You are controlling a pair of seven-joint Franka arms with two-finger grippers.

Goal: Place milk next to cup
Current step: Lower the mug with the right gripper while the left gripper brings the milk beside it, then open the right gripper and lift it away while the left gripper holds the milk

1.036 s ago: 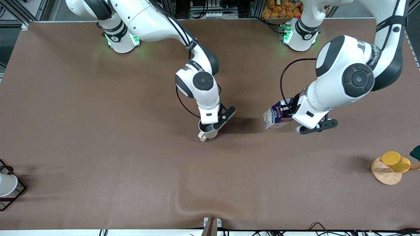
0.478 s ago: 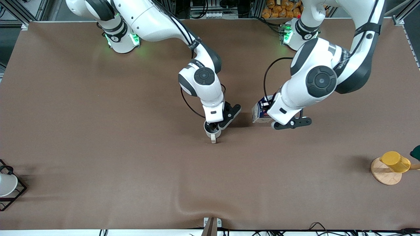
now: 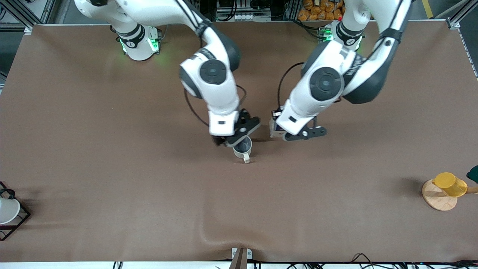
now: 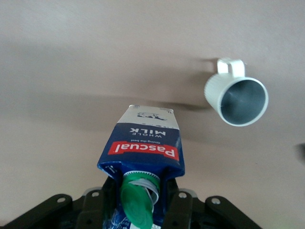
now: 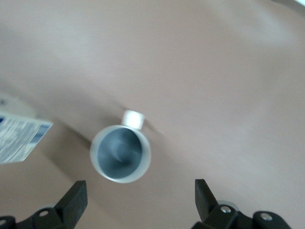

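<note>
Right pincer (image 5: 139,185): lets go of the cup (image 3: 242,148) since a moment ago and now hangs over it, fingers wide apart, nothing between them.

Left pincer (image 4: 137,205): comes closer to the cup than before, gripping the milk (image 4: 143,143) near its green cap, with the carton tilted.

Cup: stands upright on the brown counter (image 3: 112,168) near the middle of the front view, with its little handle pointing to the lower edge of the frame.

Milk: just beside the cup, toward the left arm's end, not touching it.

Low in the frame at the left arm's end: a yellow cup (image 3: 451,184) on a wooden disc (image 3: 437,200).
</note>
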